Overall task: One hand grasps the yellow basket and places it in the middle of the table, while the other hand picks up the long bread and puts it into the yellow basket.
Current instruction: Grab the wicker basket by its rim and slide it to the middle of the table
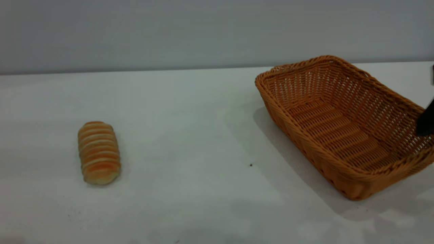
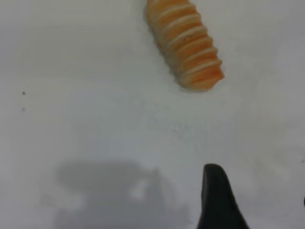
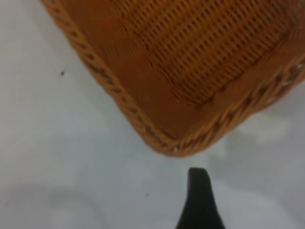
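Exterior view. Item one: a large rectangular woven wicker basket (image 1: 342, 125), orange-tan, with sloping open-weave sides and a braided rim, standing empty on the right side of the wide white surface (image 1: 190, 135), skewed so one corner faces forward. It has not yet reached the middle. Item two: a small elongated bread roll (image 1: 99, 152), golden-orange with pale cream cross ridges and rounded ends, lying alone on the left side, well apart from the basket. Item three: the right end effector (image 1: 426, 122), a dark shape at the frame's right edge, over the basket's right rim; I cannot tell whether its fingers are apart or together, nor whether it touches the wicker. Its position suggests it is lining up to take the rim and shift the basket. A tiny dark speck (image 1: 251, 165) marks the surface between the two items.

Left wrist view. One black finger of the left end effector (image 2: 217, 200) shows, with its shadow on the surface; the bread roll (image 2: 186, 45) lies ahead, untouched, apparently being approached. The fingers are spread.

Right wrist view. One dark fingertip (image 3: 199, 200) sits just off the basket's braided corner (image 3: 171, 143), apart from it.
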### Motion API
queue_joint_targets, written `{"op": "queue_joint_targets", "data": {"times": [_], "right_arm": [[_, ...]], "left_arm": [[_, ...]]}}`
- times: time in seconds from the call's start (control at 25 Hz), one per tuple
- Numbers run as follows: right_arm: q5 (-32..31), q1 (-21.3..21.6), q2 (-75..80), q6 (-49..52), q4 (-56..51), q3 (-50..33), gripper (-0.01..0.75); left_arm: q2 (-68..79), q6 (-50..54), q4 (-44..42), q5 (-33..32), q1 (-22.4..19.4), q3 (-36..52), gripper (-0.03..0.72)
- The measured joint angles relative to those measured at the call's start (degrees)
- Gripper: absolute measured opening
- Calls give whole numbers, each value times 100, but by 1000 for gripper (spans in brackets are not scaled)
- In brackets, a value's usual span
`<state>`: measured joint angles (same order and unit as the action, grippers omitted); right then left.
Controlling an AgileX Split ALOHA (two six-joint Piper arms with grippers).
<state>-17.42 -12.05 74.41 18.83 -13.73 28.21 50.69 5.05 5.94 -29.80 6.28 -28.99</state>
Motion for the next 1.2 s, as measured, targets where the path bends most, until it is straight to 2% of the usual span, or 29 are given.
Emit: {"op": "queue_joint_targets", "data": {"times": [0.4,0.96,1.04,1.08,1.2], "right_arm": [[669,0,1800,254,-492,395,556],[1410,0,3160,274,-1057,794,545],[1519,17,3267,230,-1057,805,501],[1569,42,3323,202,-1071,809,454],[1639,136,3391,99,-1132,823,256]], "left_arm": [[-5,5,148,35,0,0,490],[-5,5,153,38,0,0,490],[-5,5,153,38,0,0,490],[-5,5,153,38,0,0,490],[-5,5,153,38,0,0,490]]}}
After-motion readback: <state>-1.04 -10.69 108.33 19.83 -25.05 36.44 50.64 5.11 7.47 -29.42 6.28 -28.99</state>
